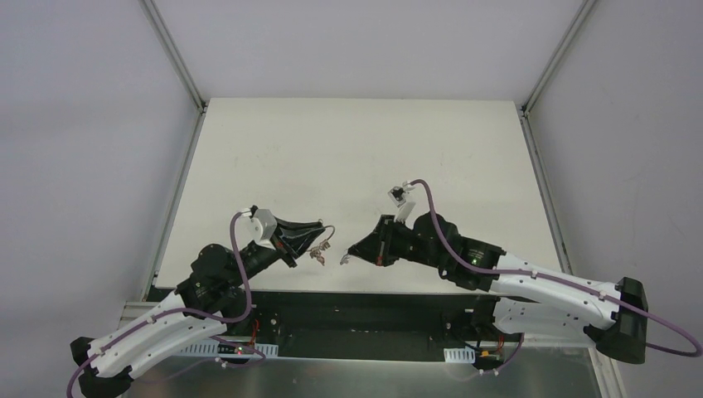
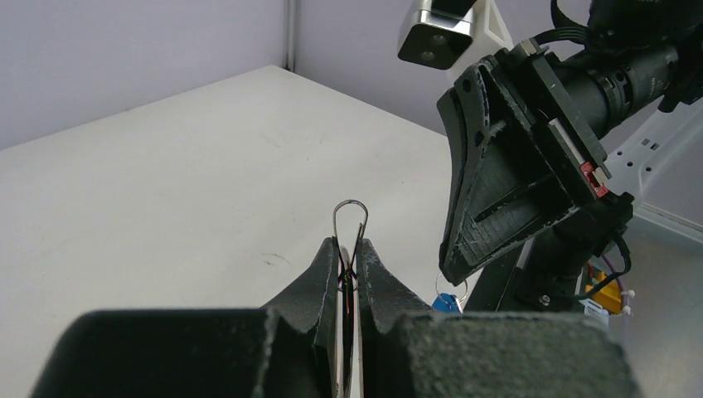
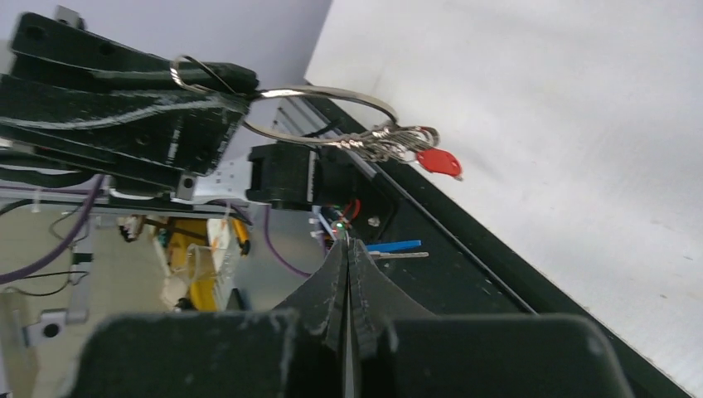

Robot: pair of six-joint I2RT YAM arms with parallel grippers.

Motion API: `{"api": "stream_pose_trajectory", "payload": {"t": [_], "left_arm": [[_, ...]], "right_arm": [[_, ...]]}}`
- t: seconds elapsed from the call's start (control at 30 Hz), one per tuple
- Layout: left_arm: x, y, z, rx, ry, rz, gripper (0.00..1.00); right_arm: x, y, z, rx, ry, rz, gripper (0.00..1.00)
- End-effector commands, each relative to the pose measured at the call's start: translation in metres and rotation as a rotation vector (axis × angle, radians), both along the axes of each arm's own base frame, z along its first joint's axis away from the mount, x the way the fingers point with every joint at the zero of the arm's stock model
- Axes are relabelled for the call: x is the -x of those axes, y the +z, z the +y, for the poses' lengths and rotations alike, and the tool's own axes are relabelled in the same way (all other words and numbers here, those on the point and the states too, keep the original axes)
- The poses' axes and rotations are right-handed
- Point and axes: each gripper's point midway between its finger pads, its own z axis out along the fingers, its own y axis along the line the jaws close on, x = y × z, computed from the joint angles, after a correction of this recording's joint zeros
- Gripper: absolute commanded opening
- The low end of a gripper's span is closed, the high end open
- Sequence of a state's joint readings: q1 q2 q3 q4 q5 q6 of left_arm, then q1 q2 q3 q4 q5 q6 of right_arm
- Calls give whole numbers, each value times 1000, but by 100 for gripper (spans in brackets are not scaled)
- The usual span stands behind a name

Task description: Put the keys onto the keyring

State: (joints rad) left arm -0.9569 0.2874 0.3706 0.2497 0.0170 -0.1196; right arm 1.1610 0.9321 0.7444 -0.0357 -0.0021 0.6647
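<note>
Left gripper [image 2: 351,255]: its fingers are pressing together on the thin wire of the keyring [image 3: 315,89], holding it up above the near edge of the table [image 1: 356,157], left of centre.
Right gripper [image 3: 348,245]: its fingers are closing tight with no gap, and it seems to be pinching the blue key [image 3: 393,246] at the very tips, just right of the keyring.
Keys: the red key [image 3: 438,162] is hanging on the ring beside the fan of silver keys [image 3: 383,146]; the blue key is sitting apart from the ring, not yet threaded.
Handling: all of it is looking light, stiff and slippery. The ring's wire is probably going to resist springily where a key has to slide on. The plastic head is likely offering the surest hold, provided the hole is staying free.
Left wrist view: this is showing the ring edge-on as a narrow loop rising from the fingers, and the blue key dangling under the right gripper.
Right wrist view: this alone is showing the ring's full curve, the red key and the bunch.
Top view: this is giving the two arms' spacing, but the keys are reading too small to tell apart.
</note>
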Motion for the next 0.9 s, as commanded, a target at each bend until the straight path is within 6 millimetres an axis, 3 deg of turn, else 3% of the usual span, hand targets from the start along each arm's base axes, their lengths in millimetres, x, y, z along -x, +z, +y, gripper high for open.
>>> {"api": "stream_pose_trajectory", "payload": {"t": [0.0,0.53,0.87], "left_arm": [[15,25,-4,86,-76,-71,0],[30,31,-10,109,-159,-157,0],[38,34,-10,135,-190,-230,0]], "right_arm": [[5,50,20,-262,36,11,0],[-1,92,31,-535,11,38,0],[-5,90,36,-559,-5,79,0]]}}
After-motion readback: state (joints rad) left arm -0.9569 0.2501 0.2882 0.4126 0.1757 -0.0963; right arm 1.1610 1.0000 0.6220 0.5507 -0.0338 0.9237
